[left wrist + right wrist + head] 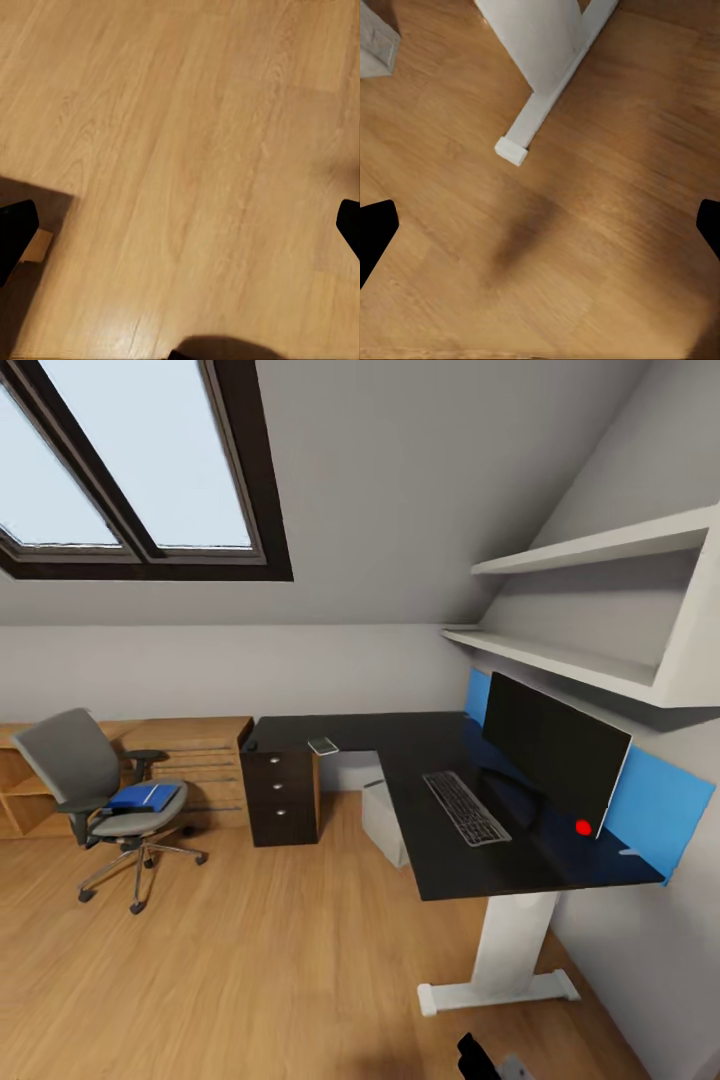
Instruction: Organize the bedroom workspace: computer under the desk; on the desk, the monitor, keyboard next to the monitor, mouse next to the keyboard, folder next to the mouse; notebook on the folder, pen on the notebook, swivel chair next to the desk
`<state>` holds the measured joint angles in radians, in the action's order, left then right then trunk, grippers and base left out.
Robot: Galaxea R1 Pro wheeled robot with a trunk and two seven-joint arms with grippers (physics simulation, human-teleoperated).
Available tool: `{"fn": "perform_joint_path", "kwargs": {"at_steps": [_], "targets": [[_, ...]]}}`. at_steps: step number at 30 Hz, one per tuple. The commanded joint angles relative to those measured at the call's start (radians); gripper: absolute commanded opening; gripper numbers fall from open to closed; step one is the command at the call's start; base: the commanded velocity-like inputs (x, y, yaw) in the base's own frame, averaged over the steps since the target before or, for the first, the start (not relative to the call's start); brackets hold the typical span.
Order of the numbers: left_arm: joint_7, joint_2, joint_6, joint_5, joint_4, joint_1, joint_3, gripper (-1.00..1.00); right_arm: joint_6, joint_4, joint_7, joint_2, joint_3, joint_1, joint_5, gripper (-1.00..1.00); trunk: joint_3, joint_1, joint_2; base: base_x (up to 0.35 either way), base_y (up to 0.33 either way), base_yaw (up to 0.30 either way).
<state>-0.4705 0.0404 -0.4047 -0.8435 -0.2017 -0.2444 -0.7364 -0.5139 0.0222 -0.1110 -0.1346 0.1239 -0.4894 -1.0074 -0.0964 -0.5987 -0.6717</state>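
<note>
Both end effectors hang low over the wood floor, nothing between the fingers. Left end effector: fingertips spread wide at the frame edges, empty. Right end effector: same, wide open, empty, above the floor just beside the white desk foot.

Landmark = the tabletop, glossy black, L-shaped. The white foot is under its near end. On it: keyboard lying just in front of the monitor, which stands at the wall side. Computer sits on the floor under the tabletop. Black drawer unit is under the far wing; a small pale flat item lies on the top above it and a tiny dark blob, probably the mouse, sits at the far corner. Too small to be sure of either.

Swivel chair is well apart from the tabletop, out on the open floor in front of the light-wood chest. Folder lies flat on its seat, with a thin white streak on it, possibly the pen.

Handling guess:
- Folder: light, thin, semi-stiff, likely slick. Lying flat on soft upholstery, so pinch a free edge near the seat front rather than from above mid-panel. Expect sag and anything lying on top to slide off.
- Chair: on castors, will roll and spin under a push. Grab the backrest or an armrest.
</note>
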Motion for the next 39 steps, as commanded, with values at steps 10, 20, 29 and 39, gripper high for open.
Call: {"fn": "perform_joint_path", "kwargs": {"at_steps": [10,20,29,39], "targets": [[-0.005,0.000,-0.002,-0.006,0.001,-0.001,-0.009,1.00,-0.008,0.002,-0.009,-0.004,0.007,0.000,0.018,1.00,0.000,-0.001,-0.001,0.264,0.214,0.257],[-0.005,0.000,-0.002,-0.006,0.001,-0.001,-0.009,1.00,-0.009,0.002,-0.009,-0.005,0.008,0.004,0.026,1.00,0.000,-0.001,-0.001,0.292,0.185,0.277],[-0.005,-0.001,0.000,-0.006,0.001,-0.001,-0.008,1.00,-0.009,0.003,-0.009,-0.005,0.008,0.005,0.038,1.00,0.000,-0.001,-0.001,0.310,0.076,0.281],[-0.005,-0.001,0.001,-0.006,0.001,-0.001,-0.008,1.00,-0.009,0.003,-0.007,-0.005,0.009,0.005,0.039,1.00,0.000,-0.001,-0.001,0.319,0.008,0.281]]}}
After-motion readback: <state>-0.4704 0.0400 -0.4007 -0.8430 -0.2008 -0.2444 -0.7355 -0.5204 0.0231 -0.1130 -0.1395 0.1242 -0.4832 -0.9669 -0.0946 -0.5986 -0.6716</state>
